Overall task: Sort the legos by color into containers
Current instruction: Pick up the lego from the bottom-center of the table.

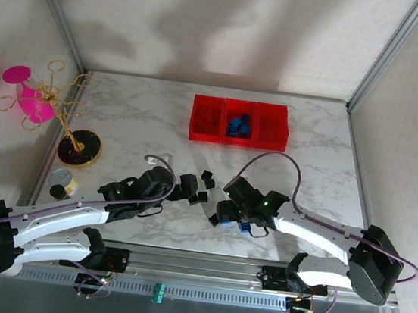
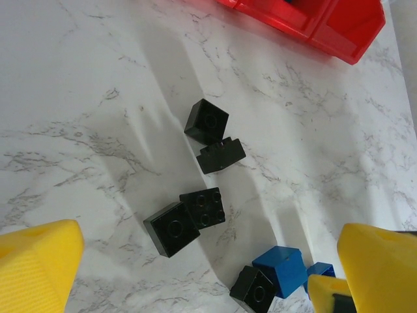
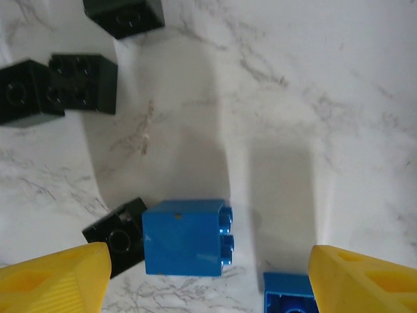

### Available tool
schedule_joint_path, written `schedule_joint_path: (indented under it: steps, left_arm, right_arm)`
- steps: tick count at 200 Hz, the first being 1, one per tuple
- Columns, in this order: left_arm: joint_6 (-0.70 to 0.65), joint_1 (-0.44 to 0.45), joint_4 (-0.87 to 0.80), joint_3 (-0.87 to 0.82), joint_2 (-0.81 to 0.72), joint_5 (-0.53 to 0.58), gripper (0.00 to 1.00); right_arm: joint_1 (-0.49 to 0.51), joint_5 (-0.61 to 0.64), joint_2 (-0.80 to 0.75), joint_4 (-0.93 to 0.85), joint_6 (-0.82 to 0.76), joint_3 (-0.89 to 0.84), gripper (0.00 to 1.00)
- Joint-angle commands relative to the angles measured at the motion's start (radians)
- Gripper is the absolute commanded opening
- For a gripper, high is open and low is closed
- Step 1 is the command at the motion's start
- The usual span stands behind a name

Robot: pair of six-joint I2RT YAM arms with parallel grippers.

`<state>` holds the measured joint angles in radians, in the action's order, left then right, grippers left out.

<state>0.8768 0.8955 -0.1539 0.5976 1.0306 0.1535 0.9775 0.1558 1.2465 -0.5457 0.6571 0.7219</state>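
Three joined red containers stand at the back of the table, and the middle one holds blue legos. Their corner also shows in the left wrist view. Several black legos lie loose on the marble ahead of my open left gripper, which has nothing between its yellow fingers. My right gripper is open and low over the table. A blue lego lies on its side between its fingers, untouched. A black lego touches its left side, and a second blue lego lies to its right.
A gold wire stand on a round black base with a pink piece stands at the left edge, with a small round tin in front of it. Metal frame posts rise at the table's back corners. Both arms meet near the table's middle front.
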Motion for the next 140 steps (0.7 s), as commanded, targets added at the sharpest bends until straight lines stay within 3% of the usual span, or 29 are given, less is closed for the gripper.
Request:
schedule_joint_path:
  steps: [1,140]
  left_arm:
    - [0.023,0.008,0.000,-0.006,0.010,0.036,1.00]
    - [0.044,0.008,-0.025,0.000,0.029,0.076,1.00]
  right_arm:
    - [0.012,0.003,0.009,0.025,0.052,-0.016,0.76]
    - [0.023,0.006,0.161,0.131,0.015,-0.021,0.67]
